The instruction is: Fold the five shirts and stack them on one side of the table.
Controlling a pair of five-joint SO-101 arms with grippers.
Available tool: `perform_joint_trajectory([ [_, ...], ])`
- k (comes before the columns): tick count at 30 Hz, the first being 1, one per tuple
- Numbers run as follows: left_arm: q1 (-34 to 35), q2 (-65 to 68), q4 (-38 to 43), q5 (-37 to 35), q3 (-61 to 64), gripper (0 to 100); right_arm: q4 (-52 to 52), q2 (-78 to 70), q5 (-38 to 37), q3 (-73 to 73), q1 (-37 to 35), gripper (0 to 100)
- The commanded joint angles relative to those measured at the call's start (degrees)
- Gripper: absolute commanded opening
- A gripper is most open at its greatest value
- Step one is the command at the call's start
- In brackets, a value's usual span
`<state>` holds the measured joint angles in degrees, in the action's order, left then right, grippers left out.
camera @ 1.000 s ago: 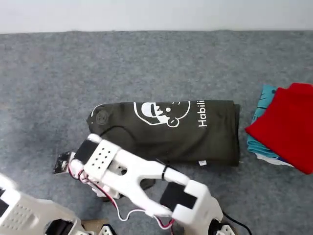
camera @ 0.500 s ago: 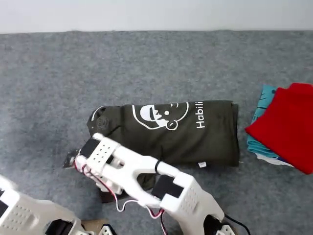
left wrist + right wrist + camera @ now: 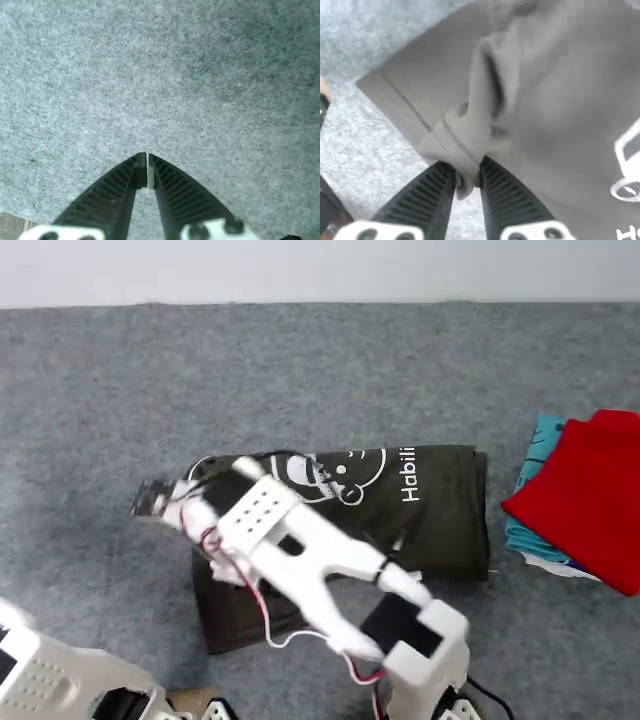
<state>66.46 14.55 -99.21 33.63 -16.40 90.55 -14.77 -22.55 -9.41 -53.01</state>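
- Grey felt (image 3: 300,360) is carrying the dark shirt (image 3: 440,520) at centre.
- Right gripper (image 3: 467,182) is pinching its hem tight at the shirt's nine o'clock end.
- Left gripper (image 3: 148,171) is hanging closed, empty.

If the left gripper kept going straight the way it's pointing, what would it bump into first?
Most likely just the grey carpet. The left gripper points down at a plain stretch of it, and nothing else lies in its line. How far away the carpet is, I can't tell.

A grey, felt-like table (image 3: 300,370) runs back to a plain white wall (image 3: 320,270).
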Motion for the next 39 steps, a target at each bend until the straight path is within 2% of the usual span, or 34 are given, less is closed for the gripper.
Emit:
perform_joint_trajectory([
  [1, -0.2, -4.0, -1.1, 0.5, -0.3, 2, 0.6, 7.6, -0.6, -0.5, 3.2, 1.3],
  [7, -1.4, -4.0, -1.3, 0.5, -0.3, 2, -0.7, 10.9, -0.6, -0.5, 6.0, 1.3],
  [13, -2.7, -4.0, -1.3, 0.5, -0.3, 2, -5.9, 6.6, -0.3, -0.5, 12.1, 2.1],
  [17, -2.7, -4.0, -1.3, 0.5, -0.3, 2, -6.5, 0.6, -0.1, -0.5, 16.7, 13.3],
  [19, -2.7, -4.0, -1.3, 0.5, -0.3, 2, -6.5, -1.6, 2.6, -0.9, 19.0, 18.8],
  [23, -2.7, -4.0, -1.3, 0.5, -0.3, 2, -4.2, -3.3, 8.1, -6.1, 21.9, 22.4],
  [27, -2.7, -4.0, -1.3, 0.5, -0.3, 2, 1.2, -3.6, 6.9, -12.6, 20.3, 22.4],
  [31, -2.7, -4.0, -1.3, 0.5, -0.2, 2, 5.1, -3.6, 4.9, -15.5, 15.2, 22.4],
  [35, -2.8, -4.0, -1.3, 0.5, -0.2, 2, 5.8, -3.9, 3.0, -15.7, 10.7, 22.4],
  [39, -3.8, -4.1, -1.3, 1.7, -0.2, 2, 5.2, -6.9, 1.1, -16.0, 9.8, 22.4],
])
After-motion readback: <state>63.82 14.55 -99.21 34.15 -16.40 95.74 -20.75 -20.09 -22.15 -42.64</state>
